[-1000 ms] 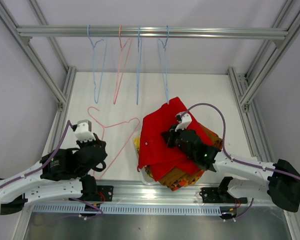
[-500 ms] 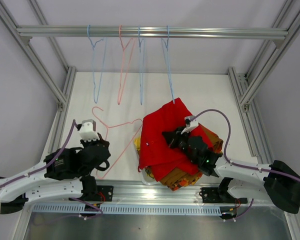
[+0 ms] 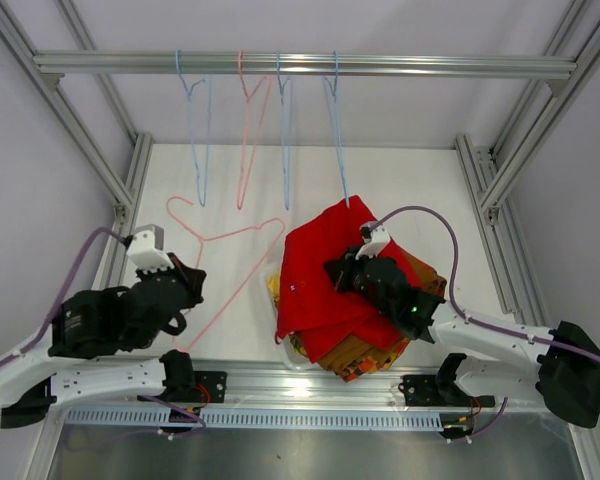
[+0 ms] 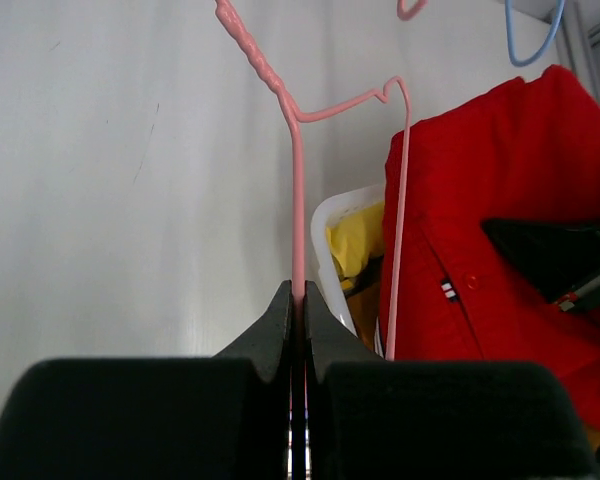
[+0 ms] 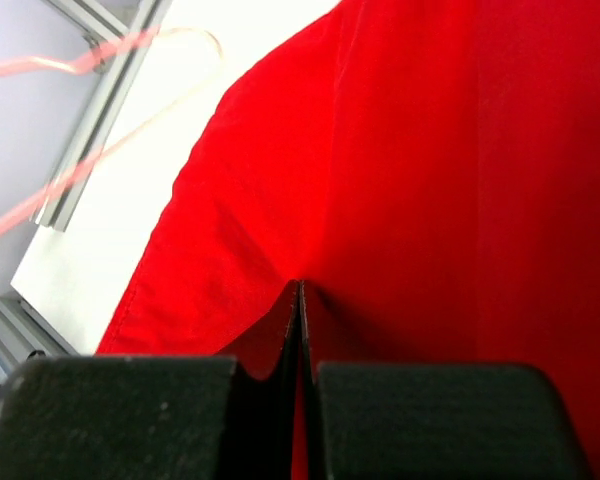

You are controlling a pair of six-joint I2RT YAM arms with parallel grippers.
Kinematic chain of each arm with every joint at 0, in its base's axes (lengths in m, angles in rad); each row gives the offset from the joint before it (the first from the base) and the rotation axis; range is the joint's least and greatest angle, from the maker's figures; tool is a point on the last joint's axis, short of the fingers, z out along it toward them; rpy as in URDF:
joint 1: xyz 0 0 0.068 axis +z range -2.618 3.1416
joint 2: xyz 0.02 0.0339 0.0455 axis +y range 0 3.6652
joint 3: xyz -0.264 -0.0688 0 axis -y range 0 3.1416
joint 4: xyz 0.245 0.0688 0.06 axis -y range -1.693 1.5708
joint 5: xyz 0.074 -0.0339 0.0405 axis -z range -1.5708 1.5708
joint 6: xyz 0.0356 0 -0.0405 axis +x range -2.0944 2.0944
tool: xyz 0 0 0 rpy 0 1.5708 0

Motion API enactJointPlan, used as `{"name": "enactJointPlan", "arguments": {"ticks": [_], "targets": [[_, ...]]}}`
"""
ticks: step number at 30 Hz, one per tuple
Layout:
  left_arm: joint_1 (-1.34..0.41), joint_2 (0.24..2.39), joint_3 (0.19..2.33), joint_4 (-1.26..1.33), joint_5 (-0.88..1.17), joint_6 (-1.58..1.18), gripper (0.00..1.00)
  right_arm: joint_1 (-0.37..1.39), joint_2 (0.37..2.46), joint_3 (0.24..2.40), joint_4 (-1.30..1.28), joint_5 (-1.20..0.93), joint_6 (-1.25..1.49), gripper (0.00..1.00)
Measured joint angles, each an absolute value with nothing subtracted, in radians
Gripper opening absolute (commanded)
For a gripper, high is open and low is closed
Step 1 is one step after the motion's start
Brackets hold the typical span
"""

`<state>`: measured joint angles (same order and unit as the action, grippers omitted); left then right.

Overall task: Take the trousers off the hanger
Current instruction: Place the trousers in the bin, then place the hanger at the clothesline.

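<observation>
A white table [image 3: 400, 190] lay under a metal rail [image 3: 430, 66], seen from above. On the table's near right sat a pile [image 3: 365, 352] of folded trousers in a white basket [image 4: 345, 197]. The red trousers [image 3: 315, 265] were spread on top, with a yellow pair [image 4: 355, 240] peeking out at the left. 4 wire hangers hung from the rail, 3 blue and 1 pink. The lower end of the rightmost blue hanger [image 3: 335, 140] met the red trousers' far edge; whether it was caught in them could not be told. Another pink hanger [image 4: 297, 200] was held bare above the table. The left gripper [image 4: 298, 300] was clamped on its wire. The right gripper [image 5: 300, 300] was closed, seemingly pinching a fold of the red trousers.

The cloth looked soft, light and limp. It would likely sag and slide, so a thick fold or the waistband seemed the best hold.
</observation>
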<state>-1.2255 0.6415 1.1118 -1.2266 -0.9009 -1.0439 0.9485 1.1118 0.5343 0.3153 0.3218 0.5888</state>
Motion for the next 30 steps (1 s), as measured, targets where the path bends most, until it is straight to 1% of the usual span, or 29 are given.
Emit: {"name": "enactJointPlan", "arguments": {"ticks": [3, 6, 7, 9, 10, 12, 16, 21, 25, 30], "targets": [[-1.225, 0.623, 1.168, -1.25, -0.9, -1.037, 0.01, 0.947, 1.099, 0.606, 0.193, 0.311, 0.592, 0.04], [-1.225, 0.601, 1.207, -1.274, -0.881, -1.024, 0.01, 0.948, 1.084, 0.684, 0.087, 0.304, 0.593, 0.22], [-1.225, 0.597, 1.217, -1.283, -0.874, -1.019, 0.01, 0.948, 1.08, 0.707, 0.061, 0.302, 0.595, 0.36], [-1.225, 0.594, 1.246, -1.305, -0.853, -1.011, 0.01, 0.95, 1.074, 0.757, 0.014, 0.296, 0.593, 0.43], [-1.225, 0.594, 1.256, -1.31, -0.844, -1.01, 0.01, 0.951, 1.072, 0.775, 0.0, 0.292, 0.593, 0.5], [-1.225, 0.593, 1.276, -1.327, -0.818, -1.007, 0.01, 0.955, 1.065, 0.806, -0.033, 0.283, 0.59, 0.58], [-1.225, 0.588, 1.303, -1.337, -0.769, -0.991, 0.01, 0.96, 1.051, 0.852, -0.096, 0.261, 0.58, 0.68], [-1.225, 0.573, 1.358, -1.349, -0.715, -0.968, 0.01, 0.961, 1.025, 0.896, -0.159, 0.242, 0.564, 0.74], [-1.225, 0.56, 1.399, -1.348, -0.674, -0.957, 0.01, 0.961, 1.002, 0.929, -0.202, 0.236, 0.546, 0.76], [-1.225, 0.541, 1.402, -1.31, -0.598, -0.921, 0.01, 0.961, 0.968, 0.971, -0.241, 0.225, 0.539, 0.75]]}}
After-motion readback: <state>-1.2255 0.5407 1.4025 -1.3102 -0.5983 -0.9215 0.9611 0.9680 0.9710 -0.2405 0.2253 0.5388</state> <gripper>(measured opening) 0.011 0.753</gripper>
